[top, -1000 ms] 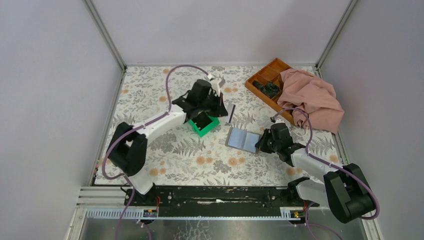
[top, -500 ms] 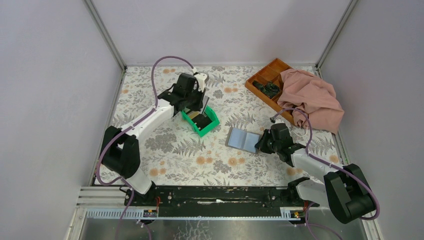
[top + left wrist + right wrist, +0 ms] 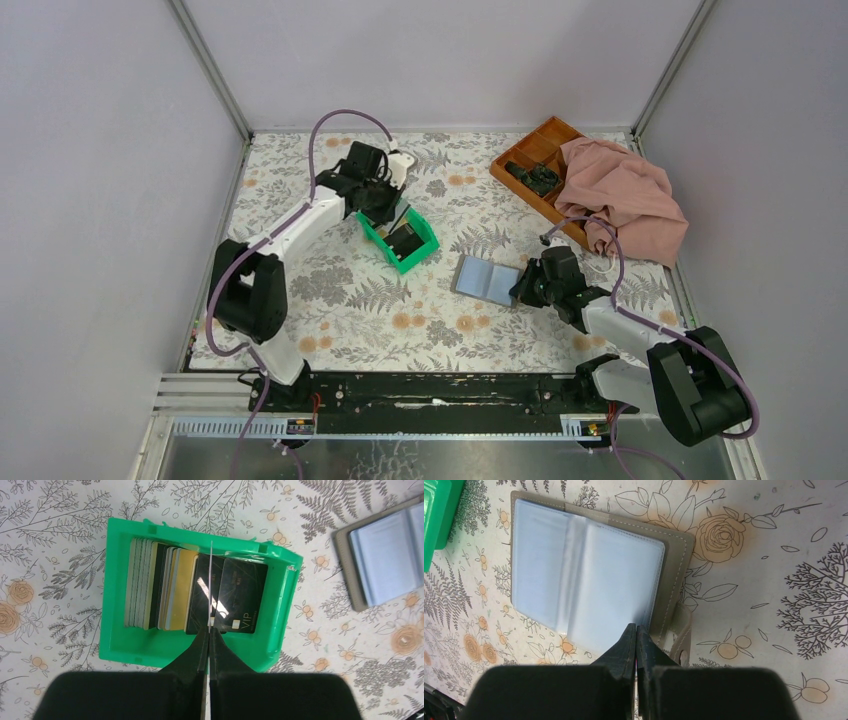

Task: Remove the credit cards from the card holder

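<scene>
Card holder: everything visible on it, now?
The card holder lies open and flat on the floral table, right of the green bin and apart from it. Its cover is grey-beige, stitched and leather-like. The sleeves inside are pale blue clear plastic, and those on show hold no cards. A strap with a snap sticks out at one edge. The right gripper, shut, meets its near edge; pinching or pressing, I cannot tell.

left arm (image 3: 300,222) at green bin (image 3: 382,245), open card holder (image 3: 486,279) beside right arm (image 3: 600,315)
</scene>
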Controlling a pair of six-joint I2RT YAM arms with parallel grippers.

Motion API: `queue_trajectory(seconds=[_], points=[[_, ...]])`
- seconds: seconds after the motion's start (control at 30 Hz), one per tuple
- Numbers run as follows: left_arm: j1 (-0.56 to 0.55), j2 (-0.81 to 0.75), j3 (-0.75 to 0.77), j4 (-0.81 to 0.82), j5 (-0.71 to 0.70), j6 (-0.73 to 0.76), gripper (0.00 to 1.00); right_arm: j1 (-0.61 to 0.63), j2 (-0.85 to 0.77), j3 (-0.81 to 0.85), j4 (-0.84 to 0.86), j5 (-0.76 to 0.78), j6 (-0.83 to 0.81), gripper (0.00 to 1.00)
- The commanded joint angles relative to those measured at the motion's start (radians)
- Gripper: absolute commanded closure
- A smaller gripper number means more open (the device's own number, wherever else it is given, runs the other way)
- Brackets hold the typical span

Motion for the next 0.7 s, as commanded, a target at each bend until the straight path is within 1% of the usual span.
queue_trajectory(seconds=[0.0,0.17,0.37,0.57,0.67], points=[[0.011,0.025,0.012,-0.023,0.028,0.096,1.0,0.005,0.023,0.014,-0.032,0.006,-0.018,1.0],[0.012,0.049,0.011,-0.025,0.052,0.167,1.0,0.005,0.037,0.02,-0.039,0.011,-0.018,1.0],[0.011,0.12,0.05,-0.096,0.105,0.248,1.0,0.004,0.068,0.04,-0.05,0.01,-0.021,1.0],[0.009,0.149,0.069,-0.131,0.122,0.272,1.0,0.004,0.075,0.045,-0.054,0.012,-0.022,1.0],[0.009,0.14,0.08,-0.135,0.123,0.254,1.0,0.005,0.077,0.045,-0.054,0.011,-0.023,1.0]])
